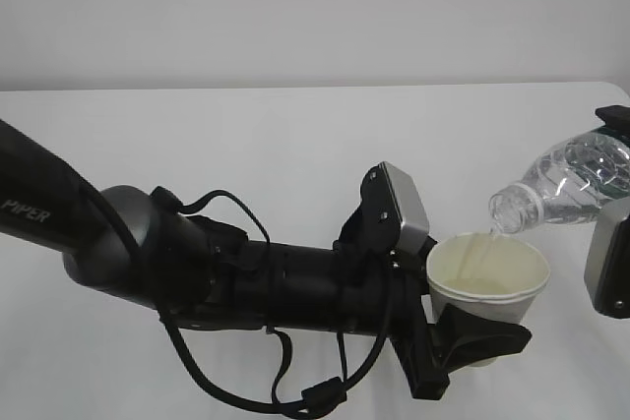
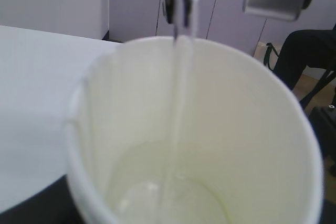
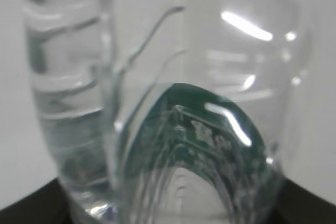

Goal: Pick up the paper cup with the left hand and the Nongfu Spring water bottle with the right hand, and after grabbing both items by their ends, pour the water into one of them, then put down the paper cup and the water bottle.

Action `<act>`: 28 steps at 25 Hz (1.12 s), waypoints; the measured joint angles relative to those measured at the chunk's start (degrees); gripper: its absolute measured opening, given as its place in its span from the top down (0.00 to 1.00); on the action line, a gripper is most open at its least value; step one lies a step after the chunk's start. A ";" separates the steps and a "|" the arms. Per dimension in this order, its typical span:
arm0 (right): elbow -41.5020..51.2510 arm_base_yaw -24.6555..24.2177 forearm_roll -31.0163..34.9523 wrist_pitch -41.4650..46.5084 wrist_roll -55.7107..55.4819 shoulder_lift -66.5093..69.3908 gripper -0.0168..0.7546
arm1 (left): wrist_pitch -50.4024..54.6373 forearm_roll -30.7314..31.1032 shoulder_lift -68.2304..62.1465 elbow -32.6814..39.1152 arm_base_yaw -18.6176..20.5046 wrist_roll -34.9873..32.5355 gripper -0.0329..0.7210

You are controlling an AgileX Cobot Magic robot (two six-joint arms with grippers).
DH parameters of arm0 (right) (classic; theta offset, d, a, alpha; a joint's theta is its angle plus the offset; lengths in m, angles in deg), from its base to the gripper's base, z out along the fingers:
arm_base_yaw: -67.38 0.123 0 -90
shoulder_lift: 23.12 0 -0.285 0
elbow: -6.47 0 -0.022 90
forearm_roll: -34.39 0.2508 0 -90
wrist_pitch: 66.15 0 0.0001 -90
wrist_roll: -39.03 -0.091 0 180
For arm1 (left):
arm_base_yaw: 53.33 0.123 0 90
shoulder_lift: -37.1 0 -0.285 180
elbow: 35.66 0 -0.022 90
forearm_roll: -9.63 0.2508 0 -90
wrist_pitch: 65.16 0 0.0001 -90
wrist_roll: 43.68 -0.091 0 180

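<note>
The left hand (image 1: 463, 327) grips the cup (image 1: 489, 287) near its base, holding it upright above the tabletop (image 1: 246, 154). The right hand (image 1: 612, 213) sits at the exterior view's right edge, clamped on the bottle (image 1: 566, 184), which is tipped with its mouth just above the cup's rim. Bare tabletop stretches behind and to the left. The left wrist view shows water (image 2: 178, 129) streaming down and pooling in the cup. The right wrist view shows only the bottle's ribs and green label.
</note>
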State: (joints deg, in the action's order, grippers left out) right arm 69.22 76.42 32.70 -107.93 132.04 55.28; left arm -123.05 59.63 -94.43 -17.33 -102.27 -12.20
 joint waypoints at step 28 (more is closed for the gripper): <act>0.00 0.00 0.00 -0.09 1.17 0.00 0.39 | 0.00 0.00 -0.04 0.00 0.00 0.00 0.35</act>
State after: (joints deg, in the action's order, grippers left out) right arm 69.22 76.42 32.70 -108.03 133.21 55.28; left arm -123.05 59.63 -94.47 -17.33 -102.27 -12.20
